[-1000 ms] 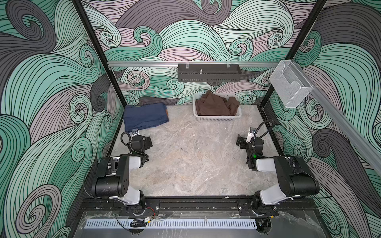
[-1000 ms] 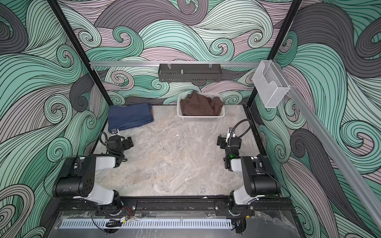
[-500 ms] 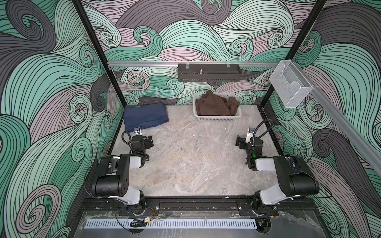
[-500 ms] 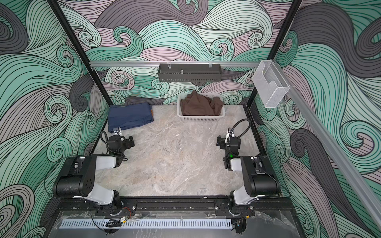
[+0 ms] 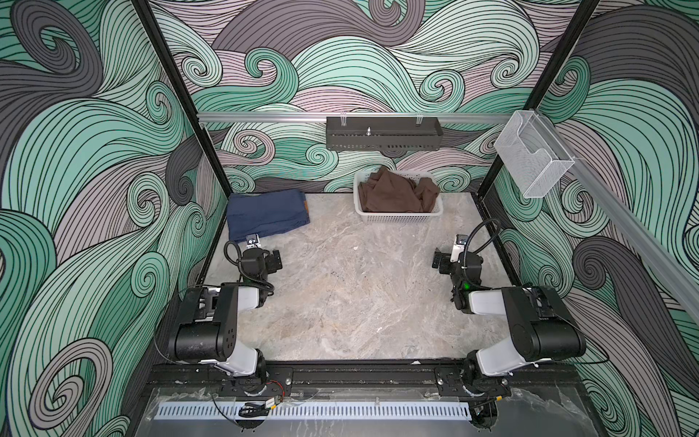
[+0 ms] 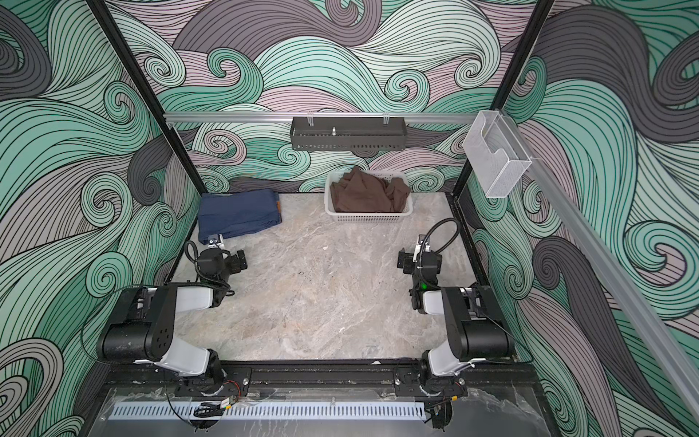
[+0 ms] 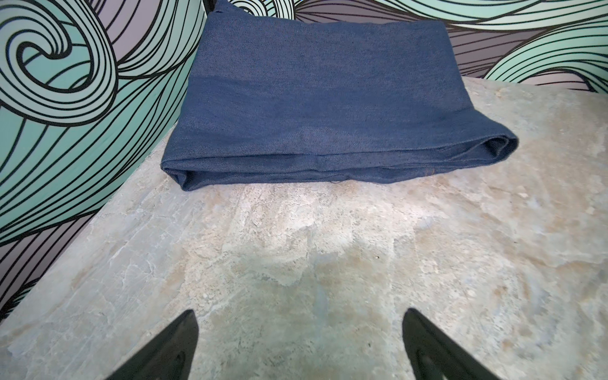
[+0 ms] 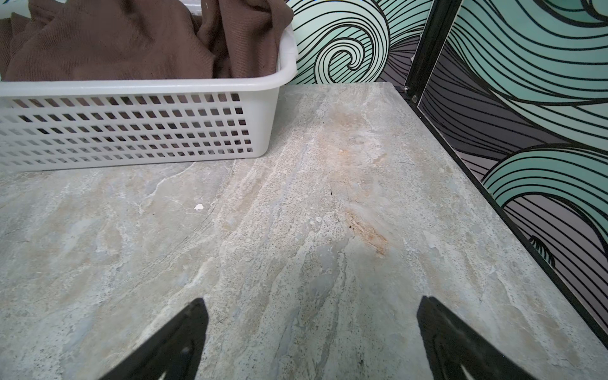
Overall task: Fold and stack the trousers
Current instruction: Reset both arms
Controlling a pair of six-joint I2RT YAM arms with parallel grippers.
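Against the far left corner of the tabletop (image 5: 359,302): the trousers (image 5: 266,213), folded into a flat blue rectangle, touched by nothing. Seemingly done for this pair, with a crumpled brown garment (image 5: 393,193) heaped in the white basket (image 5: 401,218), probably next to fold and stack. Left gripper (image 7: 300,312) and right gripper (image 8: 312,299) both spread wide and empty over bare marbled stone, swirl-patterned walls (image 5: 94,151) all round.

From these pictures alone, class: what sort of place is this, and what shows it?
Probably a robot test cell for laundry folding: a left arm and a right arm mounted at a marble-look table, swirl-patterned panels enclosing it, folded trousers and a white basket of brown cloth.
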